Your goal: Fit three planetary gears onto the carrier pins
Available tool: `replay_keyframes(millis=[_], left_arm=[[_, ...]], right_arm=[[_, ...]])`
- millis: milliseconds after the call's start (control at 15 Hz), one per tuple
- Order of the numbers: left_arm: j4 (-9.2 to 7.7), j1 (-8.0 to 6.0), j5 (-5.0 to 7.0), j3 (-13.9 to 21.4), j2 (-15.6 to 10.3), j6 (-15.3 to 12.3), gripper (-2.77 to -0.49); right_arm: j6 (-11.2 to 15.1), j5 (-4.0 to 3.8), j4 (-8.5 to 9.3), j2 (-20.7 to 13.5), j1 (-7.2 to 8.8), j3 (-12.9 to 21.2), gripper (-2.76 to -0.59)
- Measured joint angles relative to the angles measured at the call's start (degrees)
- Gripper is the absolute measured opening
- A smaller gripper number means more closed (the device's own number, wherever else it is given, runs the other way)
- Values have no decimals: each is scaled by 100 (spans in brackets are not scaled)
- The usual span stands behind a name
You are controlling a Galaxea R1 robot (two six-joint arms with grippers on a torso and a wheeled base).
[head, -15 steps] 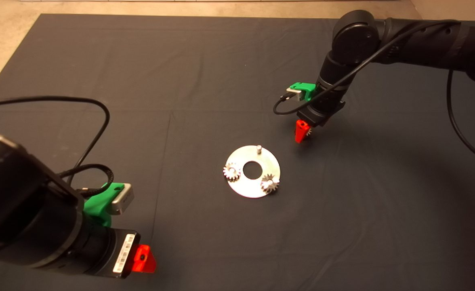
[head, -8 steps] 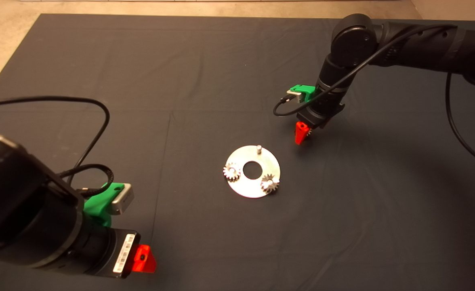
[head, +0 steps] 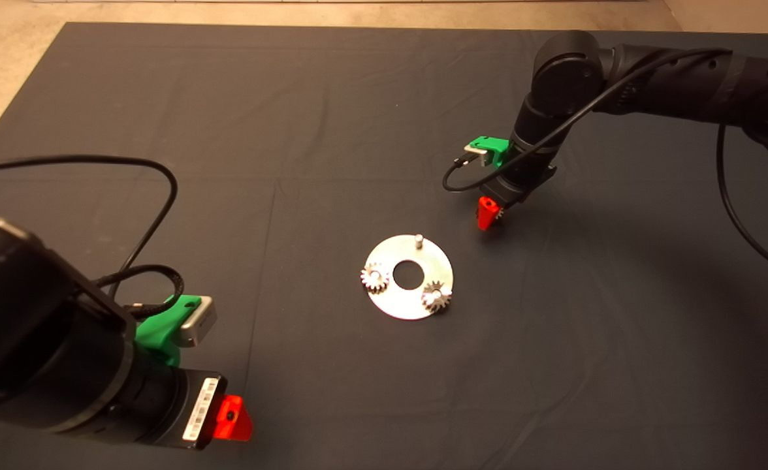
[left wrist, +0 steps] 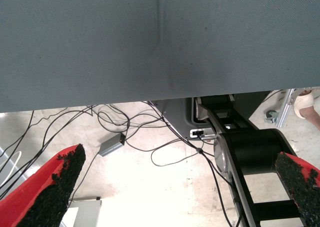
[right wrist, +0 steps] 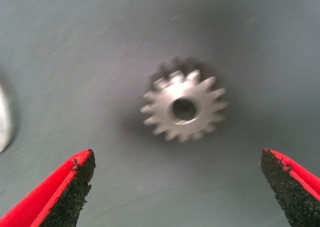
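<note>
The shiny round carrier disc (head: 402, 303) lies mid-mat. Two planetary gears sit on its pins, one on the left (head: 375, 277) and one at the front right (head: 436, 296). The far carrier pin (head: 417, 239) stands bare. A third gear (right wrist: 184, 107) lies flat on the mat to the disc's far right, just showing (head: 499, 212) behind a red finger in the head view. My right gripper (right wrist: 177, 192) hovers over it, open, fingers wide on either side. My left gripper (head: 232, 419) is parked at the lower left, open (left wrist: 175, 192).
The dark mat (head: 332, 117) covers the table, with bare floor (head: 5, 59) past its far left edge. The left wrist view shows the mat's edge and the floor with cables (left wrist: 130, 132) and a black frame (left wrist: 250, 152). The disc's rim (right wrist: 3, 118) shows in the right wrist view.
The right arm has shifted slightly downward, its gripper staying over the loose gear. The left arm, disc and seated gears have not moved.
</note>
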Motion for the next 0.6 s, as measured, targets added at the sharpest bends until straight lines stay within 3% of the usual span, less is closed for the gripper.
replay_keyframes(millis=[200, 600], left_arm=[[0, 0, 0, 1, 0, 0, -50], [0, 0, 0, 2, 0, 0, -50]], right_arm=[[0, 0, -156, 0, -63, -2, -89], [-1, 0, -255, 0, -224, -39, -89]])
